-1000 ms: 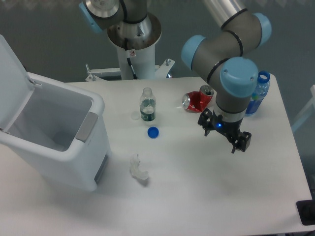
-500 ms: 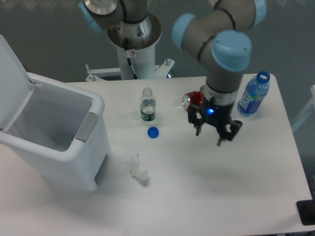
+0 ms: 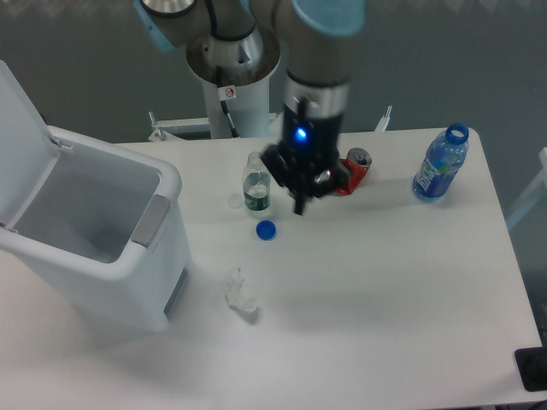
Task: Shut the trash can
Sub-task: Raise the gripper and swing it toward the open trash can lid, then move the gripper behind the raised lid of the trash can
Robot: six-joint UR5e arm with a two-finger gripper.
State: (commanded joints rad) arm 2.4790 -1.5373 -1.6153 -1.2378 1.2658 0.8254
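Nearest to us on the white table (image 3: 393,290) we see a crumpled scrap of white paper (image 3: 240,295), lying just right of the trash can (image 3: 102,243). The trash can fills the left side of the table: a large white boxy bin, its lid (image 3: 19,120) standing raised at the far left edge and its inside open to view, the grey latch (image 3: 150,219) on the wall facing the table's middle.

Further back we find a blue bottle cap (image 3: 267,229) lying flat, and just behind it a small clear bottle (image 3: 255,183) standing upright without a cap. The gripper (image 3: 301,190) hangs above the table right beside that bottle, pointing downward, a blue light glowing on the wrist above it. It holds nothing that we can see, but it is blurred and we cannot tell how far apart its fingers stand. The arm rises straight up from it and leaves the picture at the top.

Partly behind the gripper lies a red can (image 3: 352,171) on its side. A blue bottle (image 3: 439,164) stands upright near the far right edge. Behind the table rises the arm's white pedestal (image 3: 235,94).
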